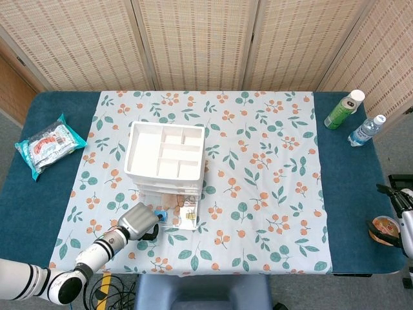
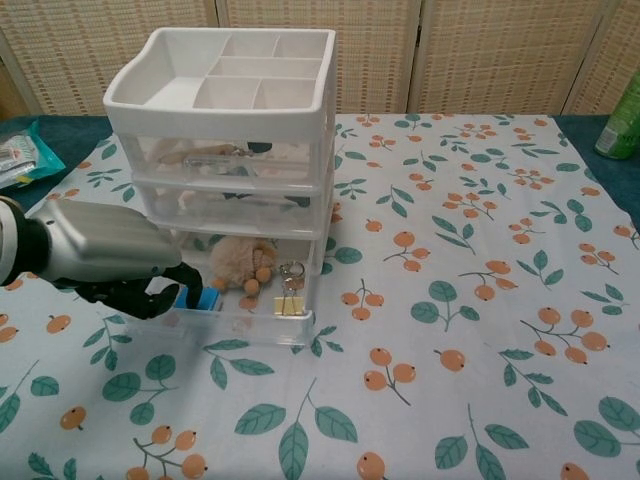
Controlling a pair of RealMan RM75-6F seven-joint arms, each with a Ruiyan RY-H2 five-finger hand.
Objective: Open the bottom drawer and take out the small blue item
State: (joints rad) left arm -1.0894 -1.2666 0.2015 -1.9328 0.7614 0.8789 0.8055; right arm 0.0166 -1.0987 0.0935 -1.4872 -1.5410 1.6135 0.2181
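Observation:
A white three-drawer unit (image 2: 225, 110) (image 1: 164, 155) stands on the floral cloth, its clear bottom drawer (image 2: 250, 326) (image 1: 184, 223) pulled out toward me. Inside lie a small blue item (image 2: 205, 298) (image 1: 161, 216) at the left, a fluffy tan toy (image 2: 240, 262) and a binder clip (image 2: 288, 298). My left hand (image 2: 110, 262) (image 1: 139, 223) reaches into the drawer's left end with curled fingers whose tips meet the blue item; whether they grip it is hidden. My right hand (image 1: 395, 194) hangs off the table's right edge, fingers apart, holding nothing.
A snack packet (image 1: 48, 145) lies at the far left of the blue table. A green bottle (image 1: 344, 108) and a water bottle (image 1: 366, 130) stand at the back right. A brown roll (image 1: 384, 230) sits near the right edge.

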